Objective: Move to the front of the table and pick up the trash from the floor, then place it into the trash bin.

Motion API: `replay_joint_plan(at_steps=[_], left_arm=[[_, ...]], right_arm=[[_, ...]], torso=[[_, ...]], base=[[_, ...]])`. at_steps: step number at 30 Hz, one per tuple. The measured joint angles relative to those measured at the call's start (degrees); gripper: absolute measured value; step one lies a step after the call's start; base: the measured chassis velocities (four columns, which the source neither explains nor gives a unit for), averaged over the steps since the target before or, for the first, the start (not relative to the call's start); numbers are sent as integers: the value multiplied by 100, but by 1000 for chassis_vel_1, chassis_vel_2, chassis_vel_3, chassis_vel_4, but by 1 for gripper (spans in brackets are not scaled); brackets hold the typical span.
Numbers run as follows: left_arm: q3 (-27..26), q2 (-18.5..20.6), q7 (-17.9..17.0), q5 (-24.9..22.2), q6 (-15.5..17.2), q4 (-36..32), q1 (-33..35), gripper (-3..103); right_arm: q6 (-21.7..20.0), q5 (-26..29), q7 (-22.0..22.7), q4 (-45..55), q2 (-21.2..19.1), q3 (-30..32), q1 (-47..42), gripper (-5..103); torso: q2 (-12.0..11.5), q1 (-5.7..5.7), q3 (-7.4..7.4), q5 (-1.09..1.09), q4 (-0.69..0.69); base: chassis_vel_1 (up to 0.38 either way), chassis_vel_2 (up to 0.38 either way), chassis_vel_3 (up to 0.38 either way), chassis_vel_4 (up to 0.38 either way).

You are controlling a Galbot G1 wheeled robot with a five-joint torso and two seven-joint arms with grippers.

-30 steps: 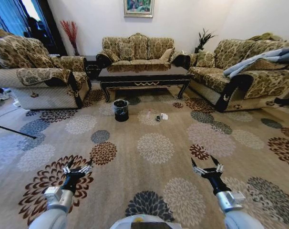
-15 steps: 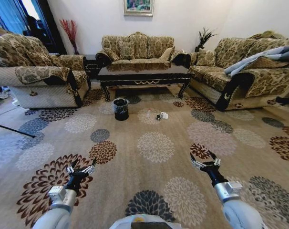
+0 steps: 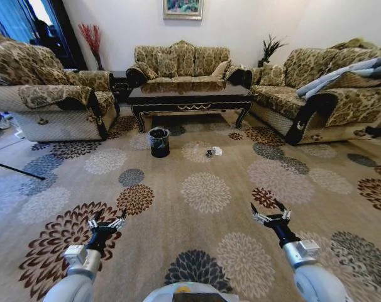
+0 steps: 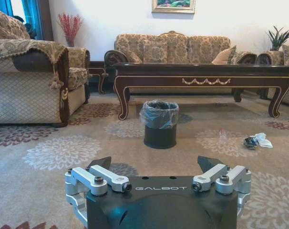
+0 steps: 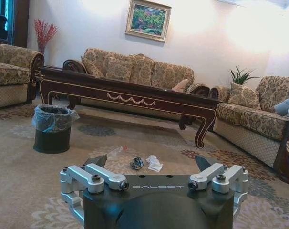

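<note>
I'm looking down the living room from the head camera, well back from the table [image 3: 189, 100], which is sitting at the far end between the sofas. The trash bin [image 3: 158, 142] is standing upright on the floor [image 3: 203, 189] just in front of the table's left front leg, its bag crinkling over the rim. The trash [image 3: 212, 152] is lying on the carpet to the right of the bin, near it but not touching, in front of the table's middle: a crumpled white piece [image 5: 154, 163] with a dark scrap [image 5: 136, 163] just beside it, and a pale bottle-like piece [image 5: 115, 151] a little closer to the bin.

I'm holding both arms low and forward over the carpet. The left gripper [image 3: 105, 222] is hovering over a brown medallion with its fingers spread apart and nothing between them. The right gripper [image 3: 270, 216] is hovering just beside a small brown flower, fingers also spread wide and holding nothing. Both are well apart from the trash and the bin.
</note>
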Motion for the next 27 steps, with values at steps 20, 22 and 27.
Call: replay_joint_plan(at_steps=[20, 22, 27], left_arm=[[-8, 3, -36, 13, 11, 16, 25, 100], [-5, 3, -36, 15, 12, 16, 19, 100], [-4, 1, -36, 15, 13, 30, 15, 100]], right_arm=[[60, -196, 42, 32, 111, 14, -122, 100], [61, -205, 46, 34, 118, 13, -123, 100], [61, -206, 45, 44, 119, 4, -119, 100]], torso=[[-446, -99, -349, 0, 0], [-518, -100, -417, 0, 0], [-624, -111, -514, 0, 0]], base=[[0, 0, 0, 0], [0, 0, 0, 0], [0, 0, 0, 0]])
